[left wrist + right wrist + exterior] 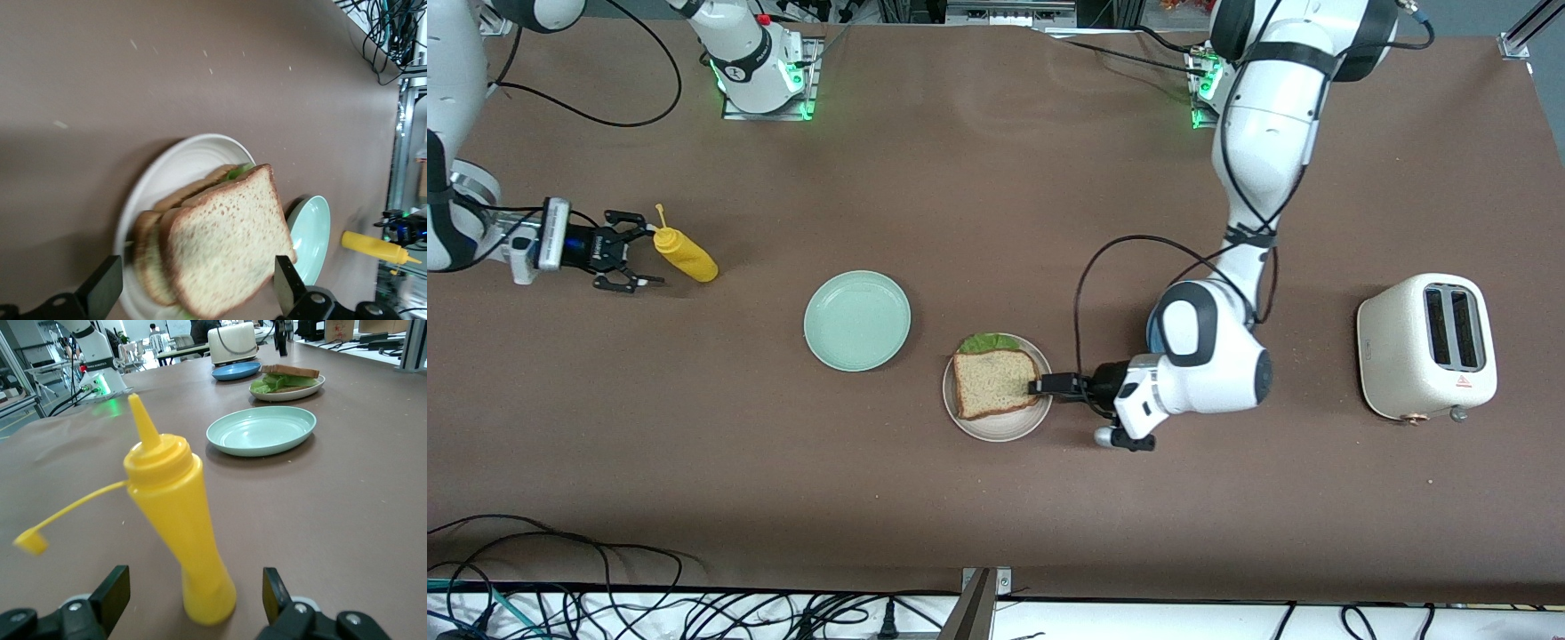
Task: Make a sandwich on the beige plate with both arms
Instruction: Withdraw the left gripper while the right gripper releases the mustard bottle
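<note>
The sandwich (996, 382) lies on the beige plate (996, 428): two speckled bread slices with green lettuce (989, 342) showing at the edge toward the robots. In the left wrist view the top slice (227, 250) lies askew on the lower slice (150, 267), on the plate (173, 160). My left gripper (1039, 387) is above the plate's rim on the left arm's side. It is open (193, 287), with its fingers wide on either side of the top slice. My right gripper (639, 253) is open beside a yellow squeeze bottle (685, 253) (177, 520), which stands just ahead of its fingers.
A mint-green plate (857, 320) lies between the bottle and the beige plate. A cream toaster (1427, 347) stands toward the left arm's end. A blue plate (237, 371) shows in the right wrist view, mostly hidden under the left arm in the front view. Cables run along the table's front edge.
</note>
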You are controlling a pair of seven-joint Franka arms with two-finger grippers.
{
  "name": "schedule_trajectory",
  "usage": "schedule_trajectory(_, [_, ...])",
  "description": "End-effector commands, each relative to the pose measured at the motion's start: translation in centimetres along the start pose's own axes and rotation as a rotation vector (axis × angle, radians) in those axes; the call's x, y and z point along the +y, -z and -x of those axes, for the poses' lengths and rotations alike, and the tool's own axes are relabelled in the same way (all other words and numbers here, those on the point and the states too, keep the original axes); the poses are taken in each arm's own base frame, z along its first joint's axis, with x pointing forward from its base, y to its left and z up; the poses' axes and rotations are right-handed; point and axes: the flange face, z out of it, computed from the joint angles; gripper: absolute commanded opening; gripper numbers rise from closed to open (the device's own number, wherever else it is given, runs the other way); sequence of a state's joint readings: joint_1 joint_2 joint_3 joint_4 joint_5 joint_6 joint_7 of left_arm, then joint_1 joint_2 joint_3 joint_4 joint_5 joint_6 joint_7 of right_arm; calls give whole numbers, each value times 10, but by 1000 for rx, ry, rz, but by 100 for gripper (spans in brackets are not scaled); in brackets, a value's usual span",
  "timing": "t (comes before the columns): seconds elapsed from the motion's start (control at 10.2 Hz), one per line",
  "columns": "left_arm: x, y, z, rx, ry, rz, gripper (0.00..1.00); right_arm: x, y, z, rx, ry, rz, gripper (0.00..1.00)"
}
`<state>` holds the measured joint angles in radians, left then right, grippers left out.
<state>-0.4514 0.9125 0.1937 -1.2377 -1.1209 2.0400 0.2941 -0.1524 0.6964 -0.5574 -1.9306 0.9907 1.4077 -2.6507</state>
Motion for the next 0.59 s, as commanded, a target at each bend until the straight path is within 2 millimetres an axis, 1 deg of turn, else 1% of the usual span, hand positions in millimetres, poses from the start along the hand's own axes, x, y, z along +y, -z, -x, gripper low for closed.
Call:
schedule_trajectory(0.0, [-11, 75, -1, -76, 14, -56, 100, 23, 36, -21, -70, -76, -69, 89])
schedule_trajectory(0.1, [-12, 106, 2, -117, 11, -118, 100, 35, 56, -41, -124, -145, -88, 89])
schedule_trajectory(0.2, [-12, 150, 4, -118, 16, -204, 100, 45, 74, -65, -179, -217, -87, 89])
schedule_trajectory(0.29, [-14, 187, 7, -106, 68, -270, 100, 58, 90, -92, -247, -301, -75, 90])
schedule_trajectory(0.39, [-25, 230, 13, -110, 119, -335, 100, 72, 98, -124, -328, -385, -64, 90])
schedule_trajectory(0.49, [-30, 255, 20, -122, 109, -449, 100, 81, 104, -159, -382, -467, -28, 93])
